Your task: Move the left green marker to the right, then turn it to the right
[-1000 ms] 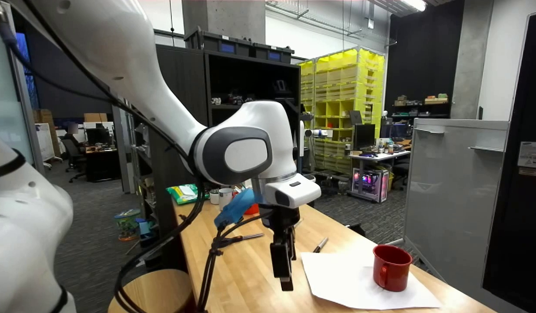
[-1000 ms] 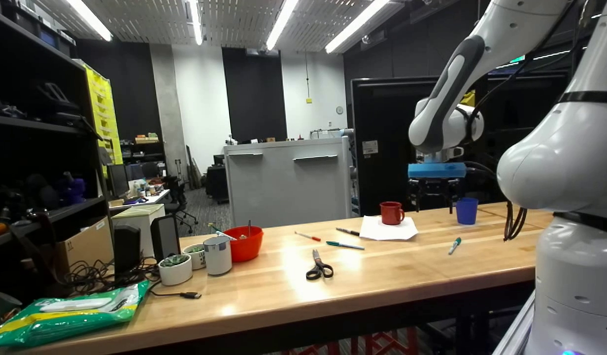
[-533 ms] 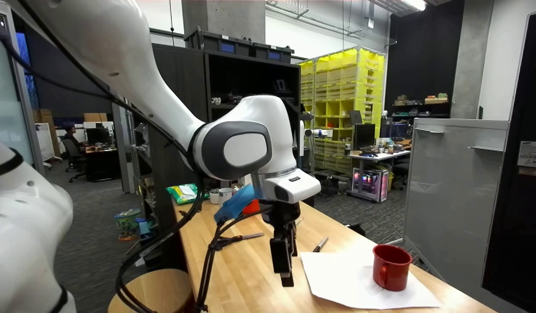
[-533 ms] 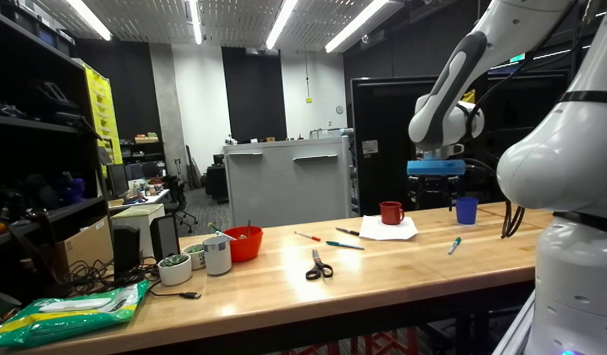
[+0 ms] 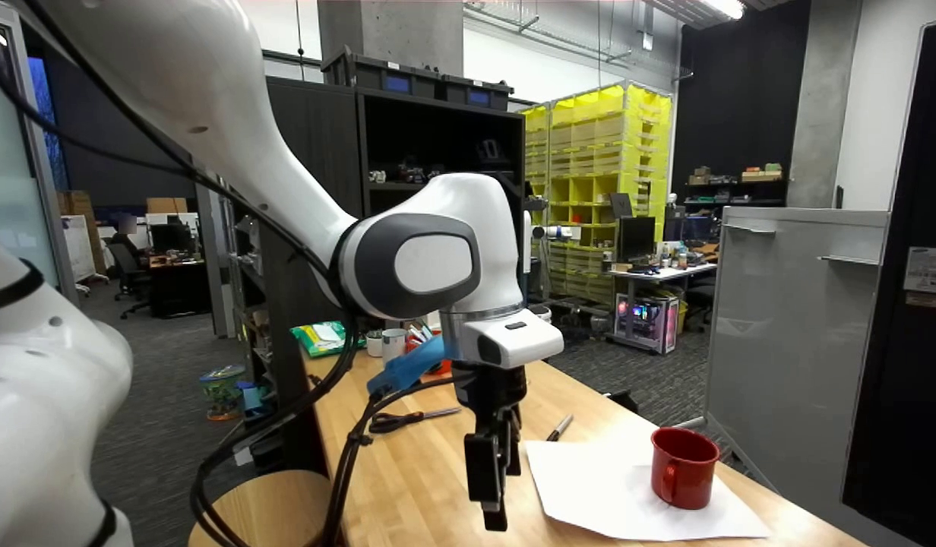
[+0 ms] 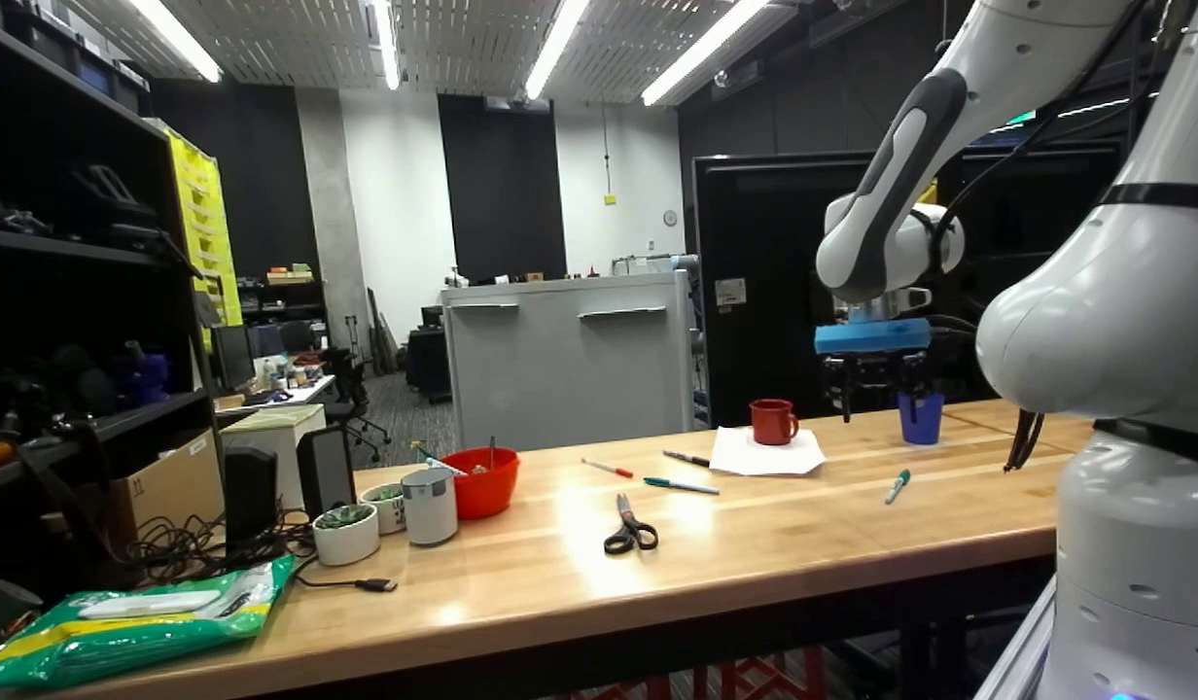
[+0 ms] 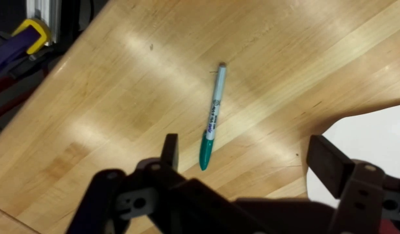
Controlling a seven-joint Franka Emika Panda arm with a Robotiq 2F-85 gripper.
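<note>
Two green markers lie on the table [image 6: 755, 530] in an exterior view. The left green marker [image 6: 682, 485] rests between the scissors and the white paper, its cap to the left. The right green marker [image 6: 898, 486] lies nearer the robot base, cap pointing away from that camera. The wrist view shows this right green marker [image 7: 213, 120] with its cap at the bottom; the left one is out of that view. My gripper [image 6: 881, 416] hangs above the table, open and holding nothing. Between its fingers in the wrist view appears the marker's cap, closer to the left finger [image 7: 170, 149].
White paper [image 5: 589, 486] carries a red mug [image 5: 684, 467]. A blue cup [image 6: 928, 426] stands behind the gripper. Scissors [image 6: 630, 530], a black marker [image 6: 687, 457] and a red one [image 6: 609, 467] lie about. A red bowl [image 6: 487, 486], canister [image 6: 430, 506] and plants stand farther left.
My open gripper has risen slightly, then come lower and shifted a little to the right, with one finger now in front of the blue cup. Markers, paper and mug have stayed put.
</note>
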